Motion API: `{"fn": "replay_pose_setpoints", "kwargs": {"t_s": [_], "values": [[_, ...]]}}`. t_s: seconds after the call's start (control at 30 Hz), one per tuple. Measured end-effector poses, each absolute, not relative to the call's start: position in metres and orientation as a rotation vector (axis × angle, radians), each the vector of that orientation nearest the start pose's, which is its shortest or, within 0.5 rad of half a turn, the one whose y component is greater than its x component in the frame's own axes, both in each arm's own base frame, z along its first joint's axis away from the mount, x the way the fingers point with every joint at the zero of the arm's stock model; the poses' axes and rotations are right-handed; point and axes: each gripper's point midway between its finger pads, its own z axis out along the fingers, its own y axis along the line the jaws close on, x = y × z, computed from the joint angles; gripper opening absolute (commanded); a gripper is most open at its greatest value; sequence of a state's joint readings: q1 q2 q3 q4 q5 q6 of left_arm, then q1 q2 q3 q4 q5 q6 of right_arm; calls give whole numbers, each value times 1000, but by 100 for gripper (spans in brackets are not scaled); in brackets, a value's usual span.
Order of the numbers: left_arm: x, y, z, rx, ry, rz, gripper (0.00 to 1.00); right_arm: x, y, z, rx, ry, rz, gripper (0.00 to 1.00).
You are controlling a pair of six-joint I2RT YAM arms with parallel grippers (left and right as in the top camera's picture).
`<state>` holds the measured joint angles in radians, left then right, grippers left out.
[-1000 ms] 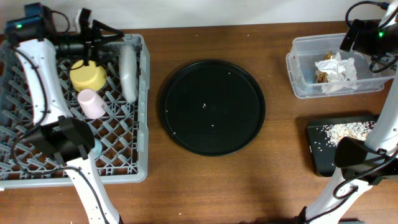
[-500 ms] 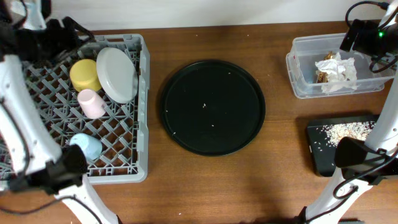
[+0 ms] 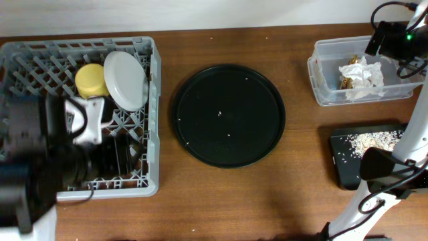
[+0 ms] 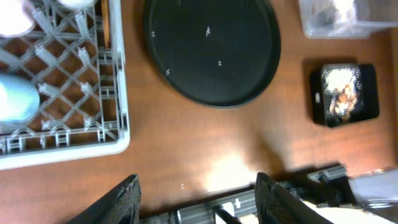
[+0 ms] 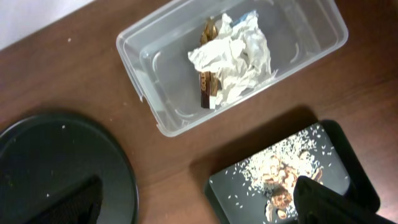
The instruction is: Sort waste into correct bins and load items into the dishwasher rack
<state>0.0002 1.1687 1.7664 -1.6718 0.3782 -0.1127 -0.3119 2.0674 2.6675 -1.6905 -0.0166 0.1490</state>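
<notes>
My left pincer [image 4: 198,182] and right pincer [image 5: 199,196] both hang open and empty, the left by the rack [image 3: 152,120] at frame left where bowl [image 3: 90,79], dish [image 3: 127,79] and cup [image 4: 15,102] sit, so the stray grains [image 3: 221,114] on the round tray [image 3: 200,134] in the middle of the counter [image 3: 227,201] lie, I judge, roughly midway between my arms.

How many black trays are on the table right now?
2. A round tray sits mid-table; a rectangular tray holding rice lies near the right edge. None seems hidden, though an arm covers the left corner.
</notes>
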Motion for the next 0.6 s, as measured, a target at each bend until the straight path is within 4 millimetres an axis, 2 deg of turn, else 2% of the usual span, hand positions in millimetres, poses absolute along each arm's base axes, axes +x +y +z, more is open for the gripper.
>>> {"fn": "replay_pose_setpoints", "kwargs": {"t_s": [0.03,0.07,0.1,0.17,0.23,0.33,0.47,0.53,0.6], "values": [[183,-63,331,-25,2632,-537,100,408,-129,315,603,2593,-31,98],[155,-63,318,-36,2639,-539,100,408,-128,315,602,2595,-30,98],[143,-63,316,-29,2606,-537,100,408,-128,315,603,2595,-30,98],[124,-63,306,-26,2592,-536,100,408,-128,315,603,2593,-30,98],[111,-63,306,-15,2551,-530,100,408,-128,315,603,2594,-30,98],[103,-59,309,-13,2512,-493,100,408,-128,315,603,2595,-30,99],[104,-56,305,-20,2522,-469,100,408,-128,315,603,2595,-30,98],[105,-56,293,0,2558,-464,100,408,-128,315,603,2595,-30,98],[116,-56,270,23,2590,-458,100,407,-128,315,603,2595,-30,98]]}}
